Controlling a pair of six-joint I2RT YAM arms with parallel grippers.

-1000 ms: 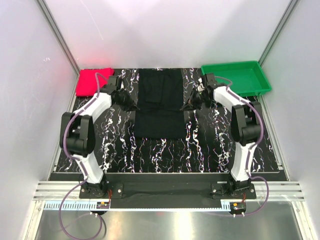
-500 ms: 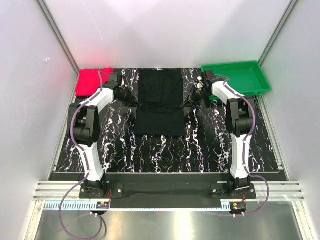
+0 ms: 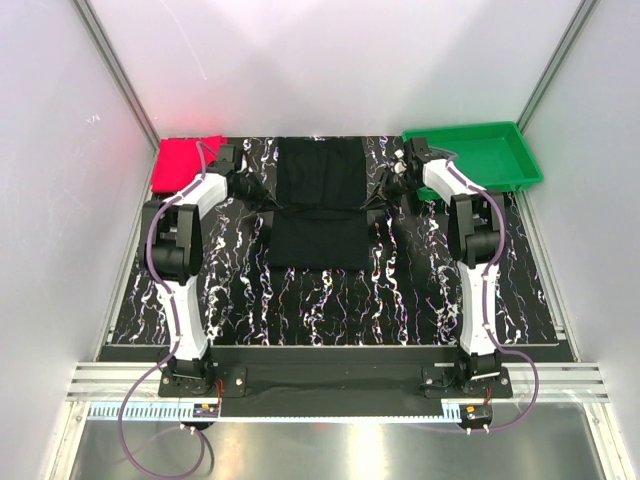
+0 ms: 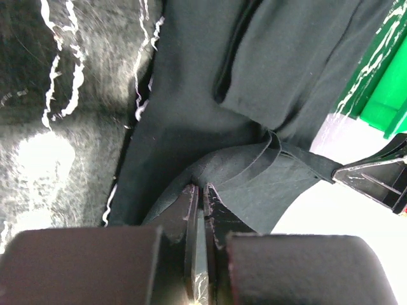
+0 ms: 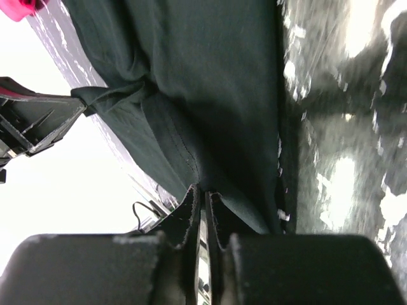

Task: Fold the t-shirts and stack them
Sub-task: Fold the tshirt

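Black shirt [image 3: 320, 215] lies centred on the desk [image 3: 420, 300], part-folded; left end effector [image 3: 262, 203] and right end effector [image 3: 376, 203] each pinch its side edges. Far left, red shirt [image 3: 183, 163] looks folded already. Finishing this fold and stacking remain, I'd say.

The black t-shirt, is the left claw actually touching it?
Touching. In the left wrist view the left gripper is pinched shut on a raised fold of the black t-shirt.
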